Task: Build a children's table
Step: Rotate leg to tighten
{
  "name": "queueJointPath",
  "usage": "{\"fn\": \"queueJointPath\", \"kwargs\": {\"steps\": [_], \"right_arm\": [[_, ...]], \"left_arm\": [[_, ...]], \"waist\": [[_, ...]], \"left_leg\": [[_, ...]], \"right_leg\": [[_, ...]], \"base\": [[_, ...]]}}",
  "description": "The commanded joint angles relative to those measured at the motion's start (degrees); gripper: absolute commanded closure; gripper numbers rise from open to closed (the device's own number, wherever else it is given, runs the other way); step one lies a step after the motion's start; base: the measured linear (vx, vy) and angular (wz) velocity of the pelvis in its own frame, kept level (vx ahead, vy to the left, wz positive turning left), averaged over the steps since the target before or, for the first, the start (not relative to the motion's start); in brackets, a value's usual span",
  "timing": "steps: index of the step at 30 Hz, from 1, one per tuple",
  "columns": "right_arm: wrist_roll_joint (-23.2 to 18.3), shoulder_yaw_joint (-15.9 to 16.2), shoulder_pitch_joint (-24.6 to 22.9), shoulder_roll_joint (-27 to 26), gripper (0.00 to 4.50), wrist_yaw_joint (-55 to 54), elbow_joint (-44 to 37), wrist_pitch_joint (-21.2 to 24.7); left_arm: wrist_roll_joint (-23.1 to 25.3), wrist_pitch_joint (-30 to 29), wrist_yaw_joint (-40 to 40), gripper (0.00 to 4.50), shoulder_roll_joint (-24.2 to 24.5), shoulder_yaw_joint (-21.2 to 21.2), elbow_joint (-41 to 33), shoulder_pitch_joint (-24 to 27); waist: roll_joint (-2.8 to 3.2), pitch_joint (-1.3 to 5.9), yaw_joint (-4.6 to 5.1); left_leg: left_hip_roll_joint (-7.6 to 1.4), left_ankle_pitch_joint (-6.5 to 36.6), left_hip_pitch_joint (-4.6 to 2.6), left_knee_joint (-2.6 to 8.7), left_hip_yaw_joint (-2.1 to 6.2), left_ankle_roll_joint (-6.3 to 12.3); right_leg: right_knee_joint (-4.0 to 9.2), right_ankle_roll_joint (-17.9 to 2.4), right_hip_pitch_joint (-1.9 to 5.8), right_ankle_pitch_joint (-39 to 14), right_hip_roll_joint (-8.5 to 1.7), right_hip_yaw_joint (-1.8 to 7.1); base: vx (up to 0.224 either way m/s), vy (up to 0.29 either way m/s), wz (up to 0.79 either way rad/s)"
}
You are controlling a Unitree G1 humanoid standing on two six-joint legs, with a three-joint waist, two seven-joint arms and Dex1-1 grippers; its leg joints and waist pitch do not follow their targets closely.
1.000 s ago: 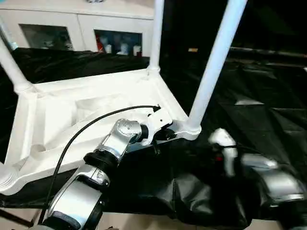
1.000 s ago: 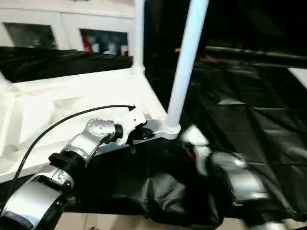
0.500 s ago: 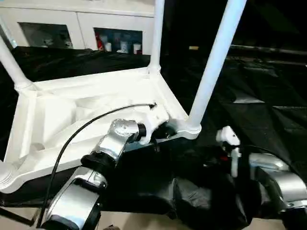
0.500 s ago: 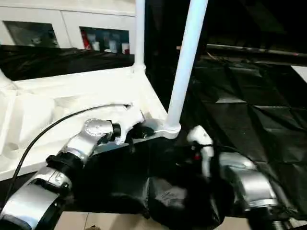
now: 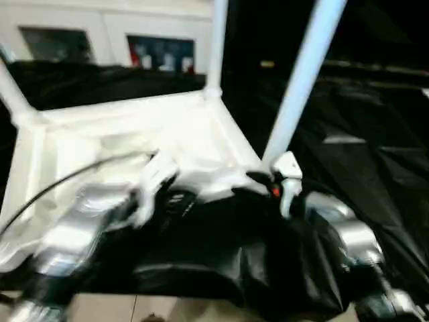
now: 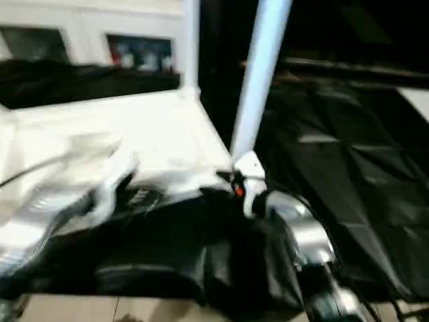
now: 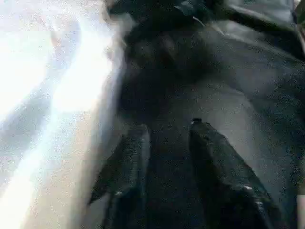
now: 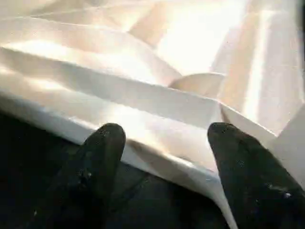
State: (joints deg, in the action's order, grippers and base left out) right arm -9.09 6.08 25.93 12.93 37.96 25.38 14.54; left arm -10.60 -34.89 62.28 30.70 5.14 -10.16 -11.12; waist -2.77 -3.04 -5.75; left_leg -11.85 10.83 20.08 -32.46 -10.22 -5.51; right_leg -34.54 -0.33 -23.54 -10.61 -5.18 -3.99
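Black fingers, two per claw, four total. Right claw (image 8: 162, 138): fingers (image 8: 102, 143) spread wide apart, nothing between them, hovering just off the near edge of the tabletop (image 5: 87, 134) by its near-right corner. Left claw (image 7: 167, 133): its two fingers stand apart with a gap, nothing gripped, over the black sheet (image 5: 375, 161) just beside the tabletop's near edge. In the head views the left claw is blurred, so the wrist view is what shows that gap.

One white plastic tabletop, upside down, ribbed underside up, lying on the sheet-covered surface at centre-left. Ribs show clearly in the right wrist view, plus one curved socket wall (image 8: 200, 83) at the corner.

Legs: three white tubular ones visible standing upright in corner sockets. Near-right leg (image 5: 305, 74) rises just beside the right claw. Far-right leg (image 5: 216, 47) stands at the far corner. Far-left leg (image 5: 12, 94) sits at the left picture edge, tilted in view. Near-left corner is behind the left forearm (image 5: 74, 228); can't tell about a fourth leg.

Two silver forearms; the right one (image 5: 342, 228) lies over bunched black sheet near the front edge. One black cable (image 5: 60, 184) arcs over the left arm.

One white cabinet (image 5: 100, 33) with glass doors at far left, behind the surface.
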Motion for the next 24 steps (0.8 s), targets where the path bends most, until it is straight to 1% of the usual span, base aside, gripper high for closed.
{"fn": "queueJointPath", "kwargs": {"steps": [1, 2, 3, 4, 5, 6, 7, 8, 9, 10, 11, 12, 13, 14, 15, 16, 17, 18, 19, 21, 22, 23, 24], "right_arm": [[1.68, -2.44, 2.0, 0.09, 1.36, -4.94, 4.23, -0.98], [2.74, -3.25, 4.62, -0.22, 1.36, -9.4, 9.24, -3.07], [3.0, -3.57, 5.55, -0.31, 1.36, -10.9, 11.0, -3.75], [3.18, -3.82, 6.26, -0.38, 1.36, -12.04, 12.32, -4.25], [3.77, -5.09, 9.43, -0.69, 1.36, -17.25, 18.27, -6.87], [3.86, -5.37, 10.05, -0.77, 1.36, -18.1, 19.48, -7.45], [3.93, -5.57, 10.52, -0.83, 1.36, -18.75, 20.41, -7.9], [4.08, -6.6, 12.79, -0.84, 1.36, -21.85, 24.96, -10.55], [4.1, -6.69, 12.99, -0.83, 1.36, -22.13, 25.37, -10.81], [4.2, -6.97, 13.71, -0.78, 1.36, -23.13, 26.83, -11.73], [4.04, -8.0, 15.44, -0.65, 1.36, -25.78, 30.11, -13.64], [3.65, -8.93, 16.54, -0.51, 1.36, -27.43, 31.91, -15.0], [3.15, -10.03, 17.79, -0.32, 1.36, -29.21, 33.86, -16.53], [3.04, -10.32, 18.17, -0.18, 1.36, -29.63, 34.34, -16.93], [2.79, -10.73, 18.53, -0.03, 1.36, -29.99, 34.73, -17.33], [2.67, -10.92, 18.68, 0.03, 1.36, -30.13, 34.89, -17.5], [2.25, -11.5, 19.4, 0.23, 1.36, -30.59, 36.0, -18.37], [2.27, -11.53, 19.51, 0.26, 1.36, -30.63, 36.23, -18.58], [2.29, -11.58, 19.67, 0.3, 1.36, -30.69, 36.56, -18.87], [2.63, -11.91, 20.45, 0.36, 1.36, -30.82, 38.81, -20.71], [2.66, -11.96, 20.5, 0.39, 1.36, -30.79, 39.07, -20.94], [2.94, -12.43, 21.03, 0.46, 1.36, -30.67, 41.05, -22.55], [3.06, -12.62, 21.2, 0.47, 1.36, -30.64, 41.78, -23.16]], "left_arm": [[-1.38, -2.75, -0.39, 2.65, 0.8, -1.06, -5.35, 1.48], [-2.0, -3.97, -1.76, 2.53, 0.86, -2.76, -7.67, 4.21], [-2.15, -4.0, -2.27, 2.39, 0.74, -3.44, -8.18, 5.05], [-2.25, -3.95, -2.65, 2.31, 0.63, -3.96, -8.52, 5.68], [-3.04, -3.31, -4.03, 2.29, 0.22, -6.14, -10.13, 8.46], [-3.33, -3.29, -4.32, 2.28, 0.26, -6.47, -10.55, 8.99], [-3.55, -3.27, -4.53, 2.2, 0.29, -6.71, -10.87, 9.39], [-4.74, -3.27, -4.89, 2.07, 0.58, -7.92, -13.18, 12.22], [-4.84, -3.27, -4.92, 1.95, 0.6, -8.04, -13.39, 12.49], [-5.18, -3.33, -5.04, 1.95, 0.65, -8.44, -14.18, 13.45], [-5.56, -3.33, -5.4, 1.89, 0.76, -9.35, -15.89, 15.83], [-5.57, -2.98, -5.55, 1.89, 0.86, -9.94, -16.98, 17.72], [-5.59, -2.44, -5.68, 1.85, 1.06, -10.53, -18.04, 19.83], [-5.74, -2.5, -5.66, 1.85, 1.16, -10.87, -18.32, 20.68], [-5.78, -2.15, -5.52, 1.67, 1.32, -11.37, -18.68, 21.97], [-5.77, -1.93, -5.44, 1.51, 1.39, -11.6, -18.84, 22.59], [-5.88, -1.42, -5.41, 1.48, 1.66, -12.58, -19.7, 25.03], [-5.94, -1.27, -5.4, 1.38, 1.72, -12.79, -19.97, 25.61], [-6.02, -1.07, -5.37, 1.23, 1.8, -13.08, -20.34, 26.41], [-7.03, -0.05, -4.93, 1.07, 2.46, -14.55, -22.09, 30.35], [-7.19, 0.19, -4.76, 1.02, 2.56, -14.86, -22.32, 31.06], [-7.96, 1.72, -4.16, 0.92, 2.91, -16.51, -22.74, 34.31], [-8.21, 2.67, -3.76, 0.79, 3.04, -17.32, -22.61, 35.67]], "waist": [[0.97, 3.15, 0.33], [1.07, 2.94, 0.33], [1.04, 2.84, 0.34], [1.13, 2.91, 0.23], [1.3, 2.93, 0.02], [1.08, 2.84, 0.28], [1.18, 3.0, 0.0], [1.2, 3.0, -0.14], [1.2, 3.06, 0.09], [1.2, 3.06, 0.09], [1.17, 3.3, -0.09], [1.13, 3.28, -0.08], [1.11, 3.31, -0.06], [1.11, 3.29, -0.03], [1.3, 3.21, -0.07], [1.26, 3.24, -0.07], [1.19, 3.27, -0.08], [1.17, 3.19, 0.05], [1.16, 3.22, 0.01], [1.23, 3.06, 0.2], [1.16, 3.08, 0.24], [1.13, 2.99, 0.46], [1.17, 2.86, 0.76]], "left_leg": [[-1.41, 9.04, -0.7, 3.79, -0.34, 0.46], [-1.28, 10.63, -0.4, 3.95, -0.28, -0.21], [-1.2, 12.45, -0.51, 3.99, -0.22, -0.85], [-1.21, 13.23, -0.64, 3.92, -0.25, -1.13], [-1.15, 14.08, -0.86, 3.85, -0.3, -1.47], [-1.0, 14.83, -0.39, 3.99, -0.13, -1.73], [-1.04, 15.09, -0.81, 3.79, -0.26, -1.81], [-0.99, 15.02, -0.92, 3.71, -0.34, -1.63], [-1.0, 14.19, -0.2, 3.84, -0.08, -1.75], [-1.0, 14.19, -0.2, 3.84, -0.08, -1.75], [-1.0, 12.78, -0.37, 3.56, -0.2, -1.5], [-0.89, 11.96, -0.02, 3.56, -0.19, -1.27], [-0.93, 11.97, -0.17, 3.44, -0.27, -1.18], [-0.84, 12.11, -0.25, 3.37, -0.38, -0.66], [-0.79, 12.24, -0.3, 3.29, -0.45, -0.27], [-0.82, 12.31, -0.14, 3.3, -0.42, -0.16], [-0.77, 12.21, -0.05, 3.28, -0.39, 0.09], [-0.78, 12.74, 0.07, 3.32, -0.37, 0.23], [-0.81, 13.05, -0.07, 3.27, -0.41, 0.3], [-0.89, 14.37, 0.1, 3.36, -0.3, 0.32], [-0.86, 14.87, 0.07, 3.3, -0.35, 0.31], [-0.85, 15.87, 0.16, 3.34, -0.29, 0.39], [-0.85, 17.19, 0.19, 3.39, -0.28, 0.43]], "right_leg": [[2.9, -14.24, 2.73, -5.99, -2.38, 2.57], [3.16, -13.63, 2.77, -8.46, -2.31, 2.58], [3.36, -12.9, 2.67, -10.72, -2.27, 2.63], [3.39, -12.75, 2.54, -11.48, -2.38, 2.65], [3.49, -12.14, 2.3, -12.22, -2.35, 2.71], [3.59, -11.29, 2.67, -13.58, -2.17, 2.65], [3.59, -11.03, 2.33, -13.68, -2.23, 2.68], [3.51, -10.67, 2.16, -12.79, -2.04, 2.75], [3.12, -10.67, 2.7, -11.38, -2.02, 2.64], [3.12, -10.67, 2.7, -11.38, -2.02, 2.64], [2.74, -10.9, 2.52, -8.33, -1.94, 2.64], [2.68, -10.94, 2.77, -7.19, -1.81, 2.54], [2.58, -11.13, 2.61, -6.74, -1.89, 2.57], [2.69, -10.97, 2.6, -6.56, -1.65, 2.55], [2.59, -10.97, 2.44, -6.33, -1.5, 2.6], [2.58, -10.95, 2.61, -6.22, -1.55, 2.57], [2.57, -10.54, 2.73, -6.32, -1.56, 2.55], [2.71, -10.32, 2.74, -7.06, -1.54, 2.53], [2.74, -10.38, 2.62, -7.42, -1.6, 2.55], [2.84, -10.25, 2.6, -9.14, -1.63, 2.52], [2.93, -10.36, 2.53, -9.69, -1.67, 2.51], [3.02, -10.22, 2.52, -10.92, -1.64, 2.52], [3.28, -9.93, 2.4, -12.75, -1.64, 2.47]], "base": [[0.0, 0.0, 0.0], [0.0, 0.0, 0.0], [0.0, 0.0, 0.0], [0.0, 0.0, 0.0], [0.0, 0.0, 0.0], [0.0, 0.0, 0.0], [0.0, 0.0, 0.0], [0.0, 0.0, 0.0], [0.0, 0.0, 0.0], [0.0, 0.0, 0.0], [0.0, 0.0, 0.0], [0.0, 0.0, 0.0], [0.0, 0.0, 0.0], [0.0, 0.0, 0.0], [0.0, 0.0, 0.0], [0.0, 0.0, 0.0], [0.0, 0.0, 0.0], [0.0, 0.0, 0.0], [0.0, 0.0, 0.0], [0.0, 0.0, 0.0], [0.0, 0.0, 0.0], [0.0, 0.0, 0.0], [0.0, 0.0, 0.0]]}}
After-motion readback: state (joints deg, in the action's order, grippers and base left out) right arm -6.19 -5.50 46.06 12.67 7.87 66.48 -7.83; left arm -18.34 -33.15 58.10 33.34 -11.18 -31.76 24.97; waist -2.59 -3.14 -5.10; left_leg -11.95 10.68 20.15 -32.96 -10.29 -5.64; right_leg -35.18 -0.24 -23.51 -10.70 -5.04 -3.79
